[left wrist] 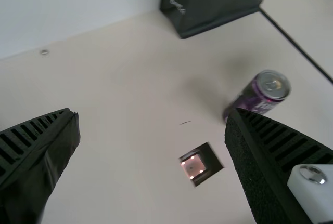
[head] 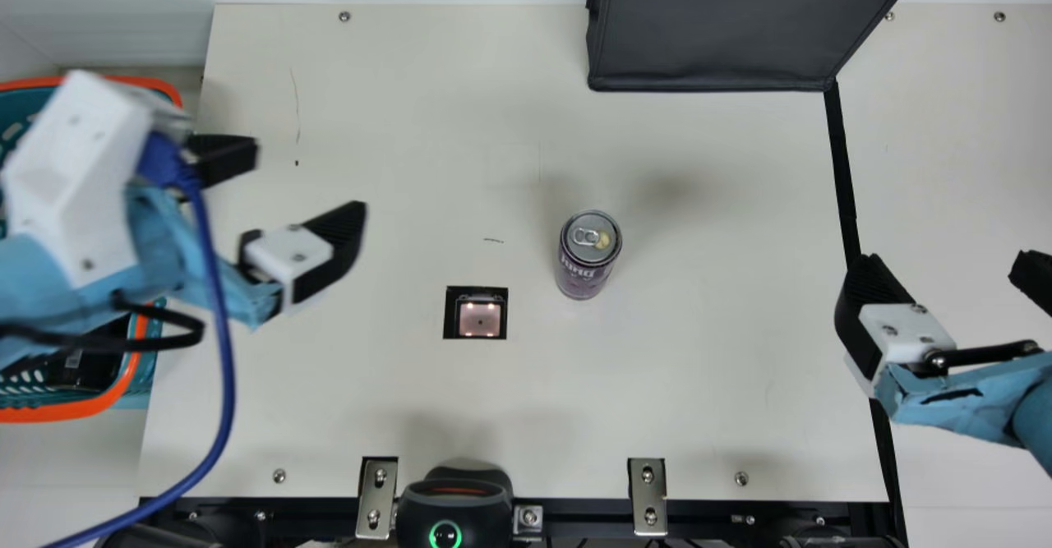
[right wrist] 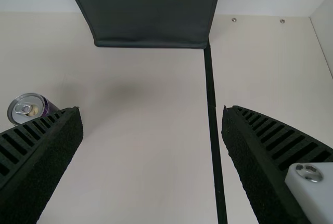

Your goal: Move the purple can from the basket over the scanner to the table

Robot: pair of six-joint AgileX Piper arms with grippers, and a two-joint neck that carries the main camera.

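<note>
The purple can (head: 585,264) stands upright on the table, a little right of the scanner window (head: 479,319) in the main view. My left gripper (head: 308,172) is open above the table's left edge, apart from the can; past its fingers (left wrist: 152,115) in the left wrist view are the can (left wrist: 255,98) and the scanner window (left wrist: 202,163). At the main view's right my right gripper (head: 953,273) hangs open with nothing held. Between the right wrist view's edge and one finger of the right gripper (right wrist: 152,112) shows the can (right wrist: 32,108). The basket (head: 107,396) is partly hidden behind my left arm.
A dark bag (head: 715,43) stands at the table's back, right of centre. A black device with a green ring (head: 448,511) sits at the front edge between metal brackets. A blue cable (head: 222,343) hangs from my left arm. A black strip (head: 842,170) runs along the right.
</note>
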